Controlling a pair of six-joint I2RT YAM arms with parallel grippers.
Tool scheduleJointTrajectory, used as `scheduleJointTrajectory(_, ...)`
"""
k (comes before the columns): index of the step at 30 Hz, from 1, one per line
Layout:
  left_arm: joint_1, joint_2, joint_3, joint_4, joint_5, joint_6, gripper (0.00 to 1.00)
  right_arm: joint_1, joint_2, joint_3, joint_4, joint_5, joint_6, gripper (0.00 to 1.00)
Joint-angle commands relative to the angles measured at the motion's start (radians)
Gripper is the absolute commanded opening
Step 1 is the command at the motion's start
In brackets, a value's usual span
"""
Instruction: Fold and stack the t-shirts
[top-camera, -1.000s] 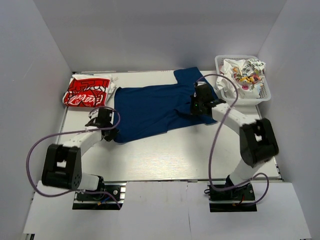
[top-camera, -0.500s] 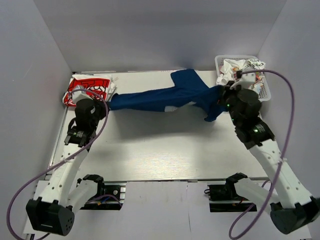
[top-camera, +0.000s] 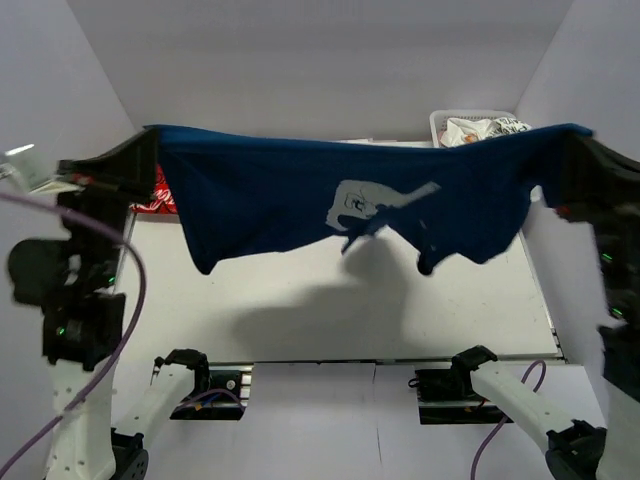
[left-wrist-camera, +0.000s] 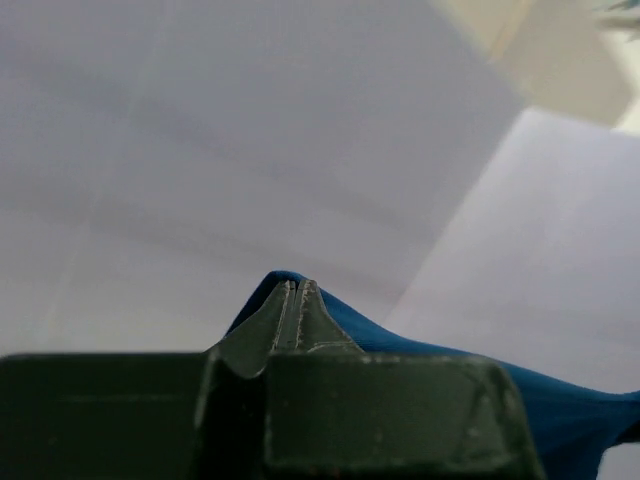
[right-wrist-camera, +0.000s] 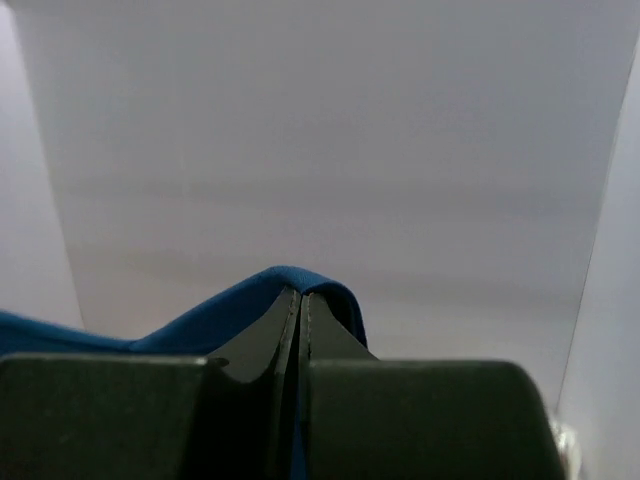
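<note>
- Left claw (left-wrist-camera: 296, 290): pinched tight on the top-left edge of the navy t-shirt (top-camera: 270, 190), with only a small fold of blue cloth showing past the tips. The bite looks thin, so a sharp tug or a quick swing could pull the edge free and drop that side. The left arm is raised high by the left wall, its wrist level with the top of the garment.
- Red-and-white t-shirt (top-camera: 163, 192): it lies at the far left of the worktop (top-camera: 300, 300), mostly hidden behind the hanging cloth. If the navy one comes down too far left, its drooping hem could drag across it and shift it.
- Navy t-shirt, middle: it hangs in the air between both claws, spread wide above the worktop, with the pale print (top-camera: 365, 205) towards the camera. The bottom edge is uneven, and points of cloth sag on either side. Laid down like this, it may land creased or with a sleeve tucked under.
- Basket (top-camera: 440, 122): it sits in the far right corner with crumpled white t-shirts (top-camera: 485, 128) in it. The stretched cloth passes near it and might catch the rim on the way down.
- Right claw (right-wrist-camera: 301, 295): clamped on the top-right edge, with blue cloth draped over the tips. It carries the same slip risk, more so if the arms pull further apart. The right arm is raised high by the right wall, mirroring the left.
</note>
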Motion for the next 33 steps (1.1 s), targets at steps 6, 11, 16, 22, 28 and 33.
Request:
scheduleJointTrajectory(6,0.009,-0.044,0.243,-0.112,0.021,0.104,0.00,-0.004,0.039,0.308,-0.068,-0.091,-0.144,0.00)
scheduleJointTrajectory(11,0.009,0.004,0.238,-0.121,0.000,0.104,0.00,0.001,0.094,0.272,0.008,0.002,-0.189,0.00)
scheduleJointTrajectory(16,0.009,0.142,0.129,-0.101,-0.064,0.104,0.00,-0.001,0.261,0.135,0.131,0.171,-0.250,0.00)
scheduleJointTrajectory(22,0.009,0.465,-0.099,-0.071,-0.276,0.040,0.02,-0.028,0.560,-0.159,0.348,0.276,-0.262,0.00)
scheduleJointTrajectory(28,0.009,0.944,-0.065,-0.170,-0.344,0.011,0.86,-0.070,0.962,-0.132,0.311,0.106,-0.164,0.02)
scheduleJointTrajectory(33,0.009,1.182,0.236,-0.360,-0.385,0.000,0.99,-0.074,1.273,0.150,0.081,0.001,-0.095,0.90)
